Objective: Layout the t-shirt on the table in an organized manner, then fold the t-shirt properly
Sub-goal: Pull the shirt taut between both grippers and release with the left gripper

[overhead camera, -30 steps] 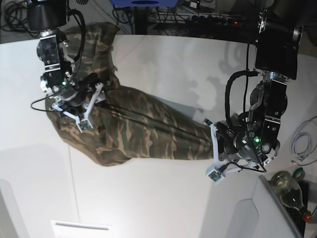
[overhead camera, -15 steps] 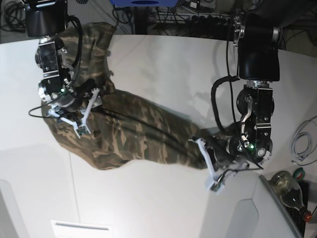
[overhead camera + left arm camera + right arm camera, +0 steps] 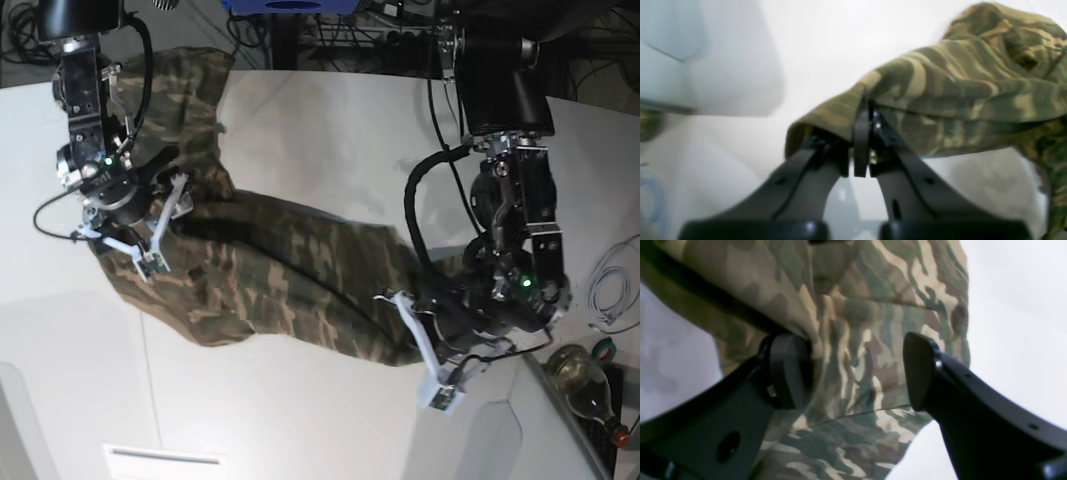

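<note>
The camouflage t-shirt (image 3: 290, 270) lies stretched in a long band across the white table (image 3: 330, 130), from the far left down toward the right. My left gripper (image 3: 403, 305) is shut on the band's right-hand end. In the left wrist view its fingers (image 3: 862, 133) pinch a fold of the t-shirt (image 3: 957, 83) well above the table (image 3: 806, 40). My right gripper (image 3: 160, 215) hovers over the band's left part. In the right wrist view this gripper (image 3: 853, 370) is open. The t-shirt (image 3: 857, 323) hangs between the pads and drapes over the left pad (image 3: 790, 370).
A glass bottle (image 3: 585, 385) and a white cable (image 3: 610, 285) lie at the right edge. A white panel (image 3: 500, 440) rises at the lower right. A white box (image 3: 165, 460) sits at the front edge. Cables and a power strip (image 3: 430, 40) run behind the table.
My left arm has risen and shifted a little sideways with the shirt's end still pinched. My right gripper has shifted slightly up and left.
</note>
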Controlling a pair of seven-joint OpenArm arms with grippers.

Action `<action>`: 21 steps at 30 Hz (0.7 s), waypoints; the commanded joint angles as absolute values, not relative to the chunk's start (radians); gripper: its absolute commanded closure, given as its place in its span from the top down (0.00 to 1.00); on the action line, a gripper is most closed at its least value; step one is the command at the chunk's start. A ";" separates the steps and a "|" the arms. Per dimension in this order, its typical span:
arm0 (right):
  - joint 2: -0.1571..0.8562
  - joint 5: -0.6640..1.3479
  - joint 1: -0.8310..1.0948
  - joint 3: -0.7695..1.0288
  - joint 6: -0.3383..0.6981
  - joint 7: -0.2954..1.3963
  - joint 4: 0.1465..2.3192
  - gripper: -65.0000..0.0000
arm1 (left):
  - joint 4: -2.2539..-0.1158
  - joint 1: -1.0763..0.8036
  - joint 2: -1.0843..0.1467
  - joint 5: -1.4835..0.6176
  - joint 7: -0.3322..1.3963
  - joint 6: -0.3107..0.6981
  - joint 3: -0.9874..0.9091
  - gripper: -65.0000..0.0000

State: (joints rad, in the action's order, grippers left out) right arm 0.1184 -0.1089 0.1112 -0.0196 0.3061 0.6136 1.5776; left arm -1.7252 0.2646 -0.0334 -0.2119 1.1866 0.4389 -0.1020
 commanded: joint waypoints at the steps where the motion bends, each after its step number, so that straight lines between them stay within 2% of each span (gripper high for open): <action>1: 0.125 -0.111 0.082 -0.018 0.297 0.588 1.573 0.64 | -1.707 0.298 -0.036 -0.220 1.133 0.432 -0.104 0.00; 10: 0.119 -0.111 -0.019 -0.018 0.297 0.587 1.365 0.64 | -1.214 0.387 -0.016 -0.139 0.754 0.430 -0.102 0.00; 15: 0.119 -0.111 0.002 -0.018 0.297 0.588 1.389 0.64 | -0.995 0.440 -0.016 -0.087 0.591 0.430 -0.102 0.00; 18: 0.117 -0.111 0.054 -0.018 0.297 0.588 1.491 0.64 | -0.935 0.452 -0.021 -0.079 0.553 0.430 -0.108 0.00; 19: 0.117 -0.111 0.071 -0.018 0.297 0.588 1.524 0.64 | -0.937 0.449 -0.021 -0.081 0.552 0.430 -0.111 0.05; 21: 0.116 -0.110 0.102 -0.018 0.297 0.588 1.587 0.64 | -0.961 0.441 -0.022 -0.084 0.552 0.430 -0.114 0.34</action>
